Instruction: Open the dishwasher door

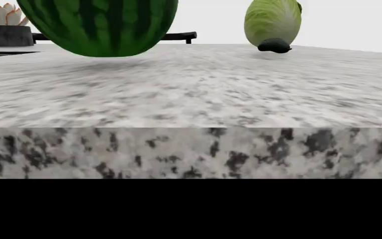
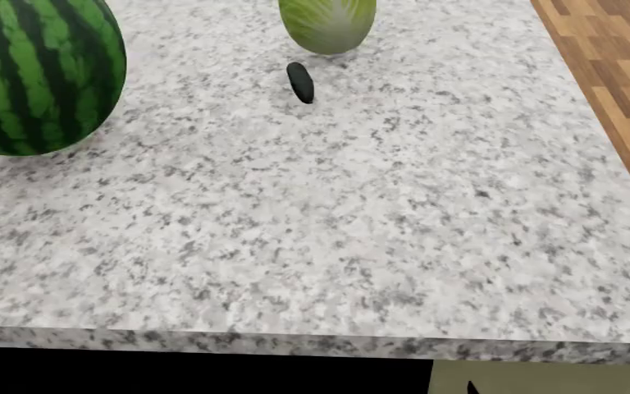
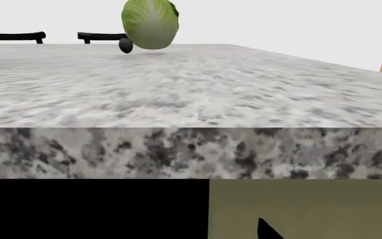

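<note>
The dishwasher door is the black panel under the granite counter's front edge. It fills the strip below the edge in the left wrist view (image 1: pixel 191 209), the left part in the right wrist view (image 3: pixel 91 209), and a thin strip in the head view (image 2: pixel 184 373). No control buttons show. No part of my left gripper can be made out against the black. One dark pointed fingertip (image 3: pixel 265 231) of my right gripper shows in front of the olive-beige cabinet panel (image 3: pixel 324 204), right of the door; it also shows in the head view (image 2: pixel 472 387). The jaws' state is hidden.
The speckled granite countertop (image 2: pixel 326 213) overhangs the door. On it stand a watermelon (image 2: pixel 30 74) at the far left, a pale green cabbage (image 2: pixel 328 23) and a small dark object (image 2: pixel 299 82) beside it. Wooden floor (image 2: pixel 622 74) lies to the right.
</note>
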Tool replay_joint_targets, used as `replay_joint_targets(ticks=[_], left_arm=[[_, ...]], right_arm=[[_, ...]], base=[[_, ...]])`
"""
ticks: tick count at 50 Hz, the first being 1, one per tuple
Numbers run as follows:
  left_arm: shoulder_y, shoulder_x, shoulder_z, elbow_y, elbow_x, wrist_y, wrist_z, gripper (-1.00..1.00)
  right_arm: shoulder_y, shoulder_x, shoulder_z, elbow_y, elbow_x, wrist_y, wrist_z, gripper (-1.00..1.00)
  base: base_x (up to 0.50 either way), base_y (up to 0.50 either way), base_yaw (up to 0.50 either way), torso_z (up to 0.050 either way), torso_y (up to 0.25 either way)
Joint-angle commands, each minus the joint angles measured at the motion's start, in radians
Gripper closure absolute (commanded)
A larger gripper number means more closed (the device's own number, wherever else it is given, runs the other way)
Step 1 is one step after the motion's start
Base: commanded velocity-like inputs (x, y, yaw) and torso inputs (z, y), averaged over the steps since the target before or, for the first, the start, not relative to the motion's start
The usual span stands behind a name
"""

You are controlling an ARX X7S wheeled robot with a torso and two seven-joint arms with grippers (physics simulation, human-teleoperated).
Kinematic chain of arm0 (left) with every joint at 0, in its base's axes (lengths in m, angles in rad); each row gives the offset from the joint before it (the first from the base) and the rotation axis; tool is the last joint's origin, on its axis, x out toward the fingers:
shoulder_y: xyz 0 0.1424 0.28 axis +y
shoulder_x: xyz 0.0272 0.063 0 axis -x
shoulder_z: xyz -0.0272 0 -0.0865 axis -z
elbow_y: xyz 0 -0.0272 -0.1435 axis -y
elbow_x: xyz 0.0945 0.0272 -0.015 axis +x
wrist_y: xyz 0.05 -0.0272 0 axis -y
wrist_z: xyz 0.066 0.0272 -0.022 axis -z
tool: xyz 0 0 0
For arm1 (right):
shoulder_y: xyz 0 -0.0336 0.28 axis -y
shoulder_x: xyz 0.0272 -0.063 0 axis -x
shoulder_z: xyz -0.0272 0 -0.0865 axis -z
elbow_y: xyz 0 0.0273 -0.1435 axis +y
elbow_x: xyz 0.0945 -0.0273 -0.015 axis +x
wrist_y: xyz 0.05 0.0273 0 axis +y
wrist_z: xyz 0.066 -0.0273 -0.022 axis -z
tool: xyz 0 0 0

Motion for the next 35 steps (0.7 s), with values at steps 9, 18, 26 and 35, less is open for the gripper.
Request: replay_joint_targets(ticks=[9,18,26,35], left_arm=[[-0.013,-0.043,0.044,-0.013,-0.032,0.014,-0.050,-1.00],[-0.001,-0.062,0.063,-0.005,-0.049,0.024,-0.064,-1.00],[0.010,-0.076,0.071,0.003,-0.067,0.040,-0.071,-1.00],[0.015,-0.087,0.080,0.002,-0.080,0.049,-0.082,-1.00]], right_arm=[[0.008,0.075,-0.093,0.041,0.080,-0.028,0.094,-1.00],[0.000,0.082,-0.105,0.025,0.091,-0.023,0.111,-1.00],[-0.004,0.088,-0.121,0.015,0.089,-0.021,0.126,-1.00],[0.002,0.095,-0.141,0.034,0.092,-0.031,0.137,-1.00]], base=[[0.00,0.00,0.00,0.000,0.000],[0.00,0.00,0.00,0.000,0.000],[-0.29,0.00,0.00,0.000,0.000],[-0.40,0.00,0.00,0.000,0.000]])
